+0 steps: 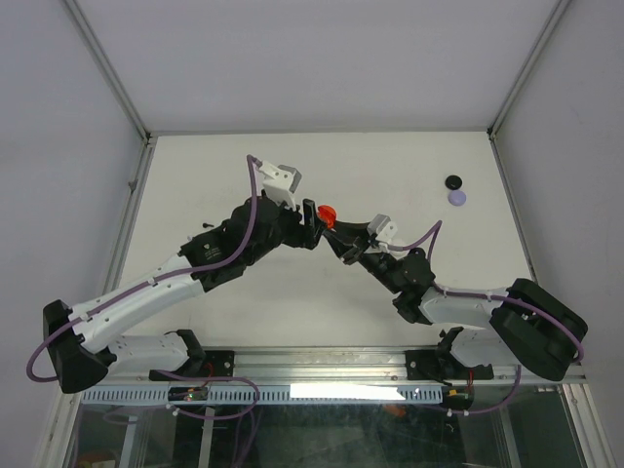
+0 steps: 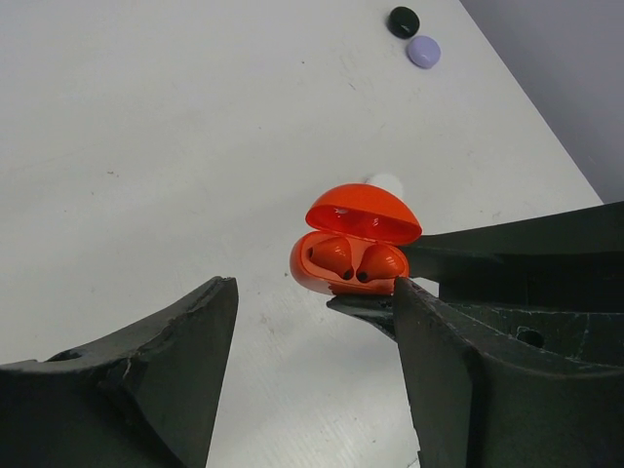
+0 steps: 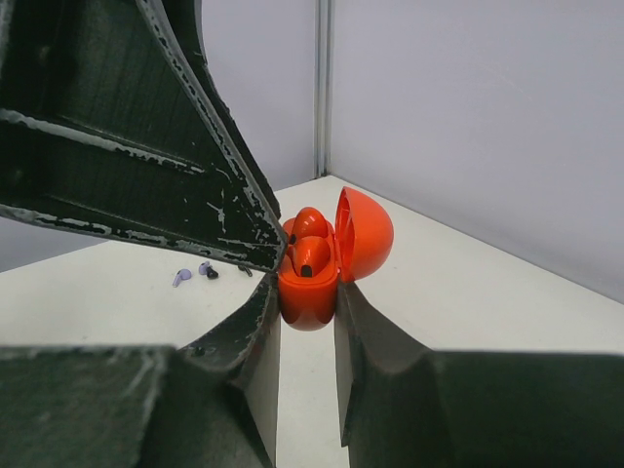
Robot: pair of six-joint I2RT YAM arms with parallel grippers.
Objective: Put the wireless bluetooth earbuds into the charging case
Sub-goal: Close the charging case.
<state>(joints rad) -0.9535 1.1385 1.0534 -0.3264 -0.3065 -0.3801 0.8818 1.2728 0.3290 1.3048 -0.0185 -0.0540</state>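
Note:
The red charging case [image 3: 310, 288] stands with its lid [image 3: 366, 234] swung open, and my right gripper [image 3: 307, 292] is shut on its lower half. Two red earbuds [image 2: 356, 261] sit side by side in its wells. In the top view the case [image 1: 327, 214] is at the table's middle, between the two grippers. My left gripper [image 2: 317, 285] is open with nothing between its fingers, and its right fingertip [image 2: 405, 292] is close against the case's front rim. The right gripper's finger [image 2: 370, 307] shows under the case.
A black round piece [image 1: 453, 182] and a lavender one [image 1: 457, 198] lie at the far right of the table. Small loose lavender earbuds [image 3: 182, 277] and a black one [image 3: 213, 273] lie on the table beyond the left gripper. A white rounded thing [image 2: 385, 180] peeks out behind the case.

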